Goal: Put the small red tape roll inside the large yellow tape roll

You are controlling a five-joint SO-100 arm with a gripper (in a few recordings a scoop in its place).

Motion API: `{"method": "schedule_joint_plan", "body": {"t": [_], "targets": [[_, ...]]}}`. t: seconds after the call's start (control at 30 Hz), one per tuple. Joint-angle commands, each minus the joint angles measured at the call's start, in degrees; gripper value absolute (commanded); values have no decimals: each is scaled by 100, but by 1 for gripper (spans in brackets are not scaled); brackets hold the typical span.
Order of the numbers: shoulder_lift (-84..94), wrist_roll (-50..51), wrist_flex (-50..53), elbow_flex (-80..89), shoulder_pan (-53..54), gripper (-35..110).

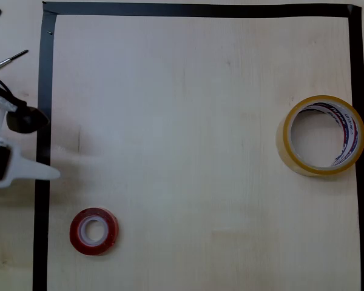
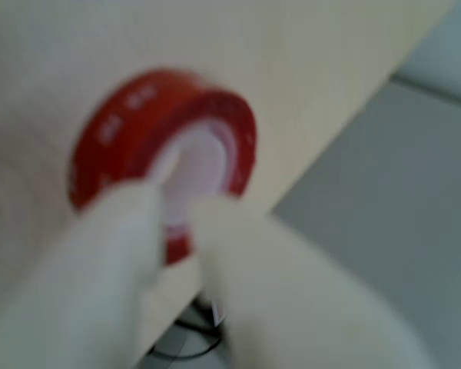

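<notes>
— Overhead view: my pincer (image 1: 39, 171) sits at the left edge, just above the red roll (image 1: 94, 231); the yellow roll (image 1: 323, 135) lies well apart at the right, against the black border (image 1: 43, 151).
— Pincer apart?
— Cannot tell; the wrist view is blurred. I could nudge the red roll away. Nothing lies between the rolls on the bench (image 1: 194, 139).

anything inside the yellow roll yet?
No. The large yellow tape roll rings only bare table. The small red tape roll lies apart, near the bottom left in the overhead view.
</notes>
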Motion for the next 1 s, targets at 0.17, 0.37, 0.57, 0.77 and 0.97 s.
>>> {"method": "schedule_joint_plan", "body": {"t": [0.17, 0.37, 0.57, 0.77, 0.97], "targets": [[-2496, 220, -1055, -1283, 1072, 0], [-3867, 325, -1450, -1854, 1327, 0], [-5194, 325, -1591, -2522, 1503, 0], [-5695, 325, -1582, -2733, 1503, 2], [-5722, 431, -1556, -2637, 1477, 7]]}}
